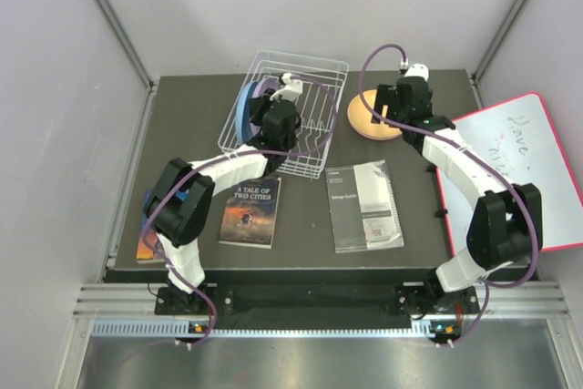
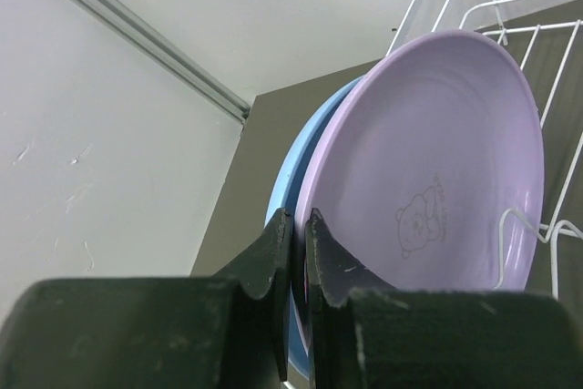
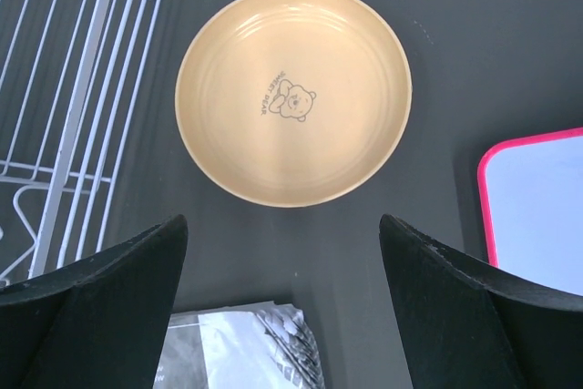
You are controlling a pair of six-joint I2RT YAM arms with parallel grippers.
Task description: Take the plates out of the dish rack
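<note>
The white wire dish rack (image 1: 321, 68) stands at the back middle of the table. A lilac plate (image 2: 437, 152) stands on edge in it, with a light blue plate (image 2: 290, 179) close behind. My left gripper (image 2: 298, 225) is shut on the lilac plate's rim; from above it (image 1: 261, 116) sits at the rack's left end. An orange-tan plate (image 3: 293, 93) lies flat on the table right of the rack (image 3: 82, 88), a thin pink edge (image 1: 378, 137) showing under it. My right gripper (image 3: 282, 220) hovers open well above its right side, holding nothing.
A paperback book (image 1: 250, 211) and a grey booklet (image 1: 364, 205) lie near the front of the table. A pink-framed whiteboard (image 1: 519, 170) leans at the right edge. Another book (image 1: 148, 245) pokes out under the left arm. Grey walls enclose the table.
</note>
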